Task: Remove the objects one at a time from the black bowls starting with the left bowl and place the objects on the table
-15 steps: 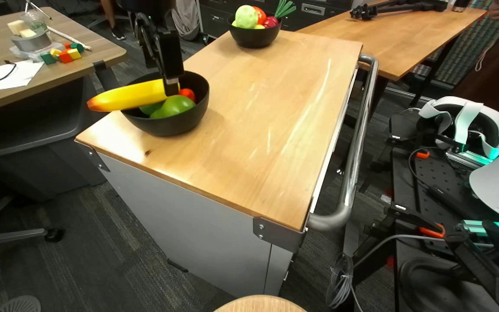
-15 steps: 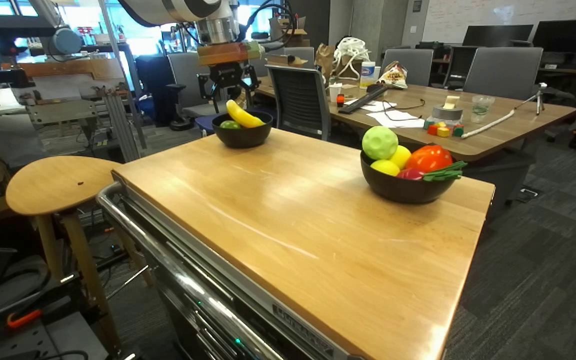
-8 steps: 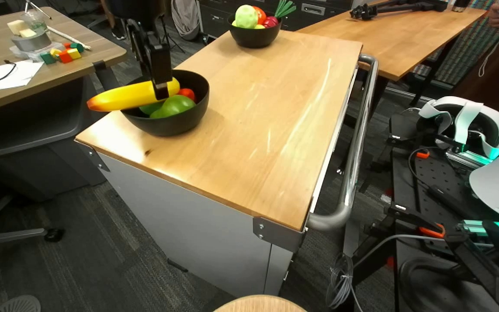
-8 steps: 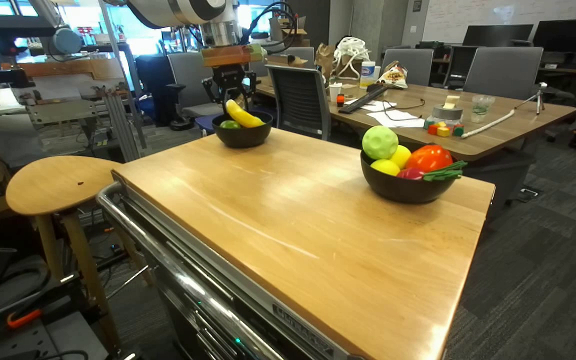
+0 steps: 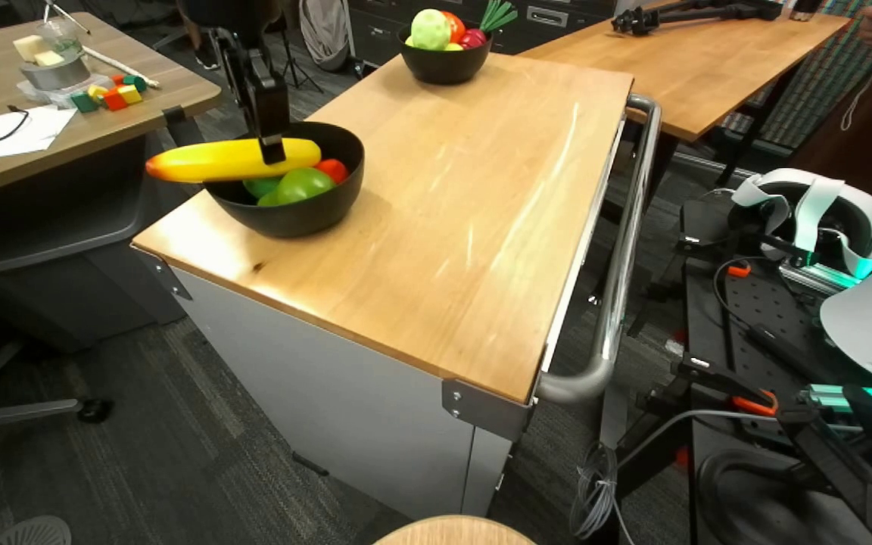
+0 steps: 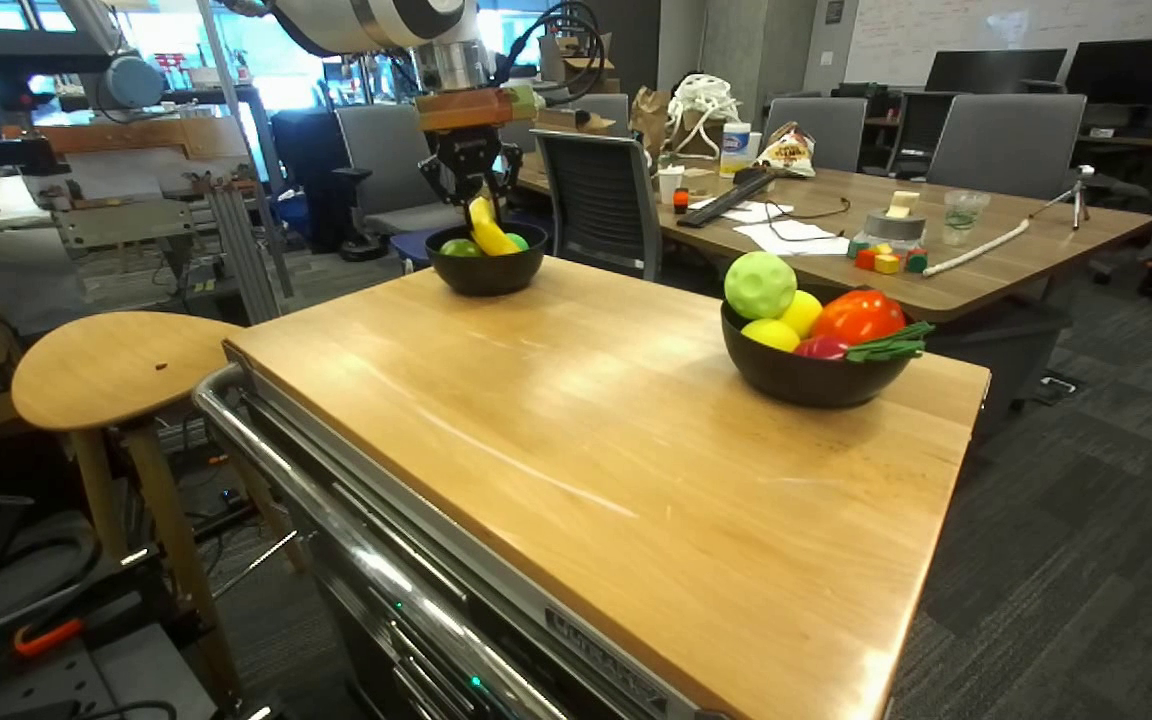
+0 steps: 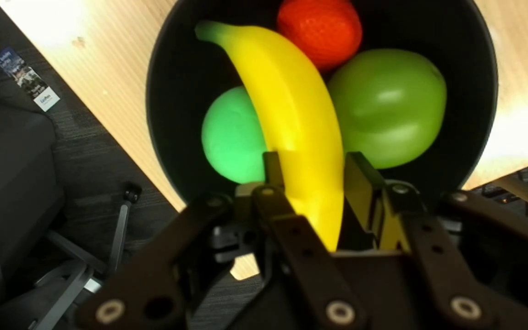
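Observation:
My gripper [image 7: 312, 160] is shut on the yellow banana [image 7: 291, 101], with a finger on either side of it near one end. The banana lies across the top of a black bowl [image 5: 296, 219], one end sticking out past the rim in an exterior view. Under and beside it in that bowl are a light green ball [image 7: 232, 135], a glossy green piece [image 7: 392, 105] and a red piece [image 7: 320, 32]. A second black bowl [image 6: 816, 385] holds a pale green ball [image 6: 759, 285], yellow pieces [image 6: 769, 335], a red-orange piece [image 6: 861, 318] and a dark red piece with green stalks [image 6: 891, 345].
Both bowls stand on the light-wood table [image 5: 474, 212], at different corners. A metal rail [image 5: 621, 280] runs along one side. A round stool [image 6: 126, 365] is off one corner. Beyond the table are a desk chair [image 6: 601, 200] and a cluttered desk [image 6: 976, 270].
The gripper's fingers have closed around the banana. The banana has turned and risen slightly, showing more of the green pieces beneath. The second bowl has stayed as it was.

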Action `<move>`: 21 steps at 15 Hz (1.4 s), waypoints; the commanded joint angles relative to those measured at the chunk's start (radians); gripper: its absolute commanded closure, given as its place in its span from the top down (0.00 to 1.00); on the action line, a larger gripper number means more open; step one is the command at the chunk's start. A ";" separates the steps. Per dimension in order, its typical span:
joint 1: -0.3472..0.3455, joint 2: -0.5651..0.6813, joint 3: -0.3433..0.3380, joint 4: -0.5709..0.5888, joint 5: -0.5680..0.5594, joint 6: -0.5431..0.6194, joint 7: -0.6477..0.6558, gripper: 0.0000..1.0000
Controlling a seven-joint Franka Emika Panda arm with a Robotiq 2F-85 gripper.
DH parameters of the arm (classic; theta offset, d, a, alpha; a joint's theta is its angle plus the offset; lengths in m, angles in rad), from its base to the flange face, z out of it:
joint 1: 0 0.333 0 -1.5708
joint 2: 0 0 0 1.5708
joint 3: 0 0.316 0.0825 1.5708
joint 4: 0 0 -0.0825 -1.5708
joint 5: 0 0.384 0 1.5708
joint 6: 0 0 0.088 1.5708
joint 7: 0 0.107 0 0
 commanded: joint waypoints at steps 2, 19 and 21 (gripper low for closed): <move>0.004 -0.019 0.001 0.003 -0.001 -0.038 0.015 0.17; 0.004 -0.380 0.000 -0.400 -0.170 0.247 -0.144 0.49; -0.007 -0.347 -0.008 -0.373 -0.116 0.372 -0.110 0.66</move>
